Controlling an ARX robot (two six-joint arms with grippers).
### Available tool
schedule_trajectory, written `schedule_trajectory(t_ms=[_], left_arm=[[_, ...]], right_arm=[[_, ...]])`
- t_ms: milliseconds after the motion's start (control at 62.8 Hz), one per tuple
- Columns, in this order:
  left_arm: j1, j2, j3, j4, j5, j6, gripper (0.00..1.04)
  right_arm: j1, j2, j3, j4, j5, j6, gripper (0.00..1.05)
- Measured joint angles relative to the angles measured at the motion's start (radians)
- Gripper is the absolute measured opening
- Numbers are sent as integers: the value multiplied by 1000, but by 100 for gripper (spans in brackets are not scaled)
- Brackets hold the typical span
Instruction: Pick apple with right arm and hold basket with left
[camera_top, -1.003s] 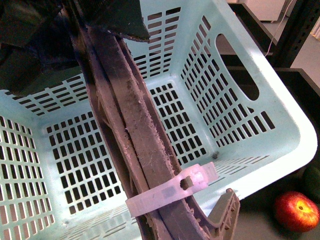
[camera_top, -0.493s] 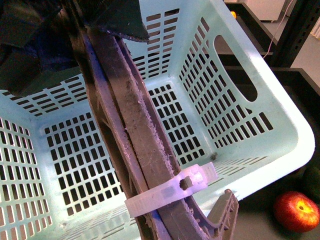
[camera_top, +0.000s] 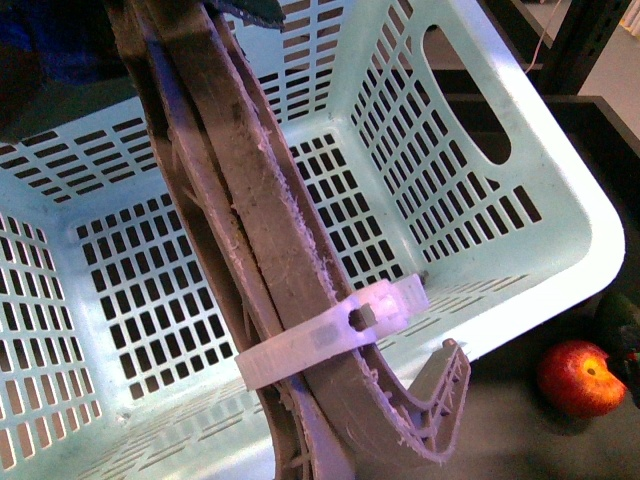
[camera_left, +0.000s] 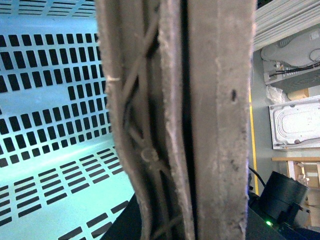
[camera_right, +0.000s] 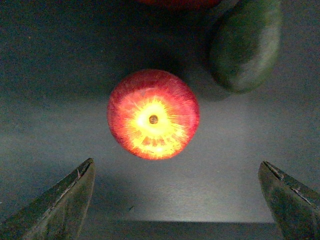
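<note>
The light turquoise basket (camera_top: 560, 190) fills the front view, its brown-grey swing handle (camera_top: 250, 220) running across it with a white zip tie (camera_top: 330, 335) round it. My left gripper (camera_top: 55, 60) shows only as a dark mass at the top left, shut on the basket's handle (camera_left: 215, 120). The red apple (camera_top: 580, 377) lies on the dark table just right of the basket. In the right wrist view the apple (camera_right: 153, 114) shows its yellow stem end. It lies just ahead of my right gripper (camera_right: 175, 167), which is open and not touching it.
A dark green fruit (camera_right: 245, 45) lies close beside the apple, and a red fruit (camera_right: 177, 3) shows at the frame edge. A black shelf post (camera_top: 590, 40) stands behind the basket on the right. A black device (camera_left: 280, 200) sits beyond the handle.
The basket and its handle have shifted up and left in the front view. The apple now sits higher in that view, with a dark shape at the frame edge beside it.
</note>
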Motion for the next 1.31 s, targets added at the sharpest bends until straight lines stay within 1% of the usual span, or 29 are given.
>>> schedule_trajectory(t_ms=[191, 478, 780, 828, 891, 1019, 1305], left_arm=[[0, 0, 0, 0, -1, 0, 16], [0, 0, 0, 0, 0, 0, 16], [0, 0, 0, 0, -1, 0, 16], [0, 0, 0, 0, -1, 0, 16], [0, 0, 0, 0, -1, 0, 16], [0, 0, 0, 0, -1, 0, 16], [0, 0, 0, 0, -1, 0, 16]], right_arm=[[11, 116, 95, -26, 3, 65, 96], [23, 231, 206, -81, 19, 104, 96], [49, 312, 263, -116, 23, 130, 96], [50, 316, 266, -119, 25, 134, 93], [50, 320, 269, -120, 25, 137, 83], [51, 320, 269, -119, 23, 141, 75], [31, 271, 217, -95, 7, 113, 72]])
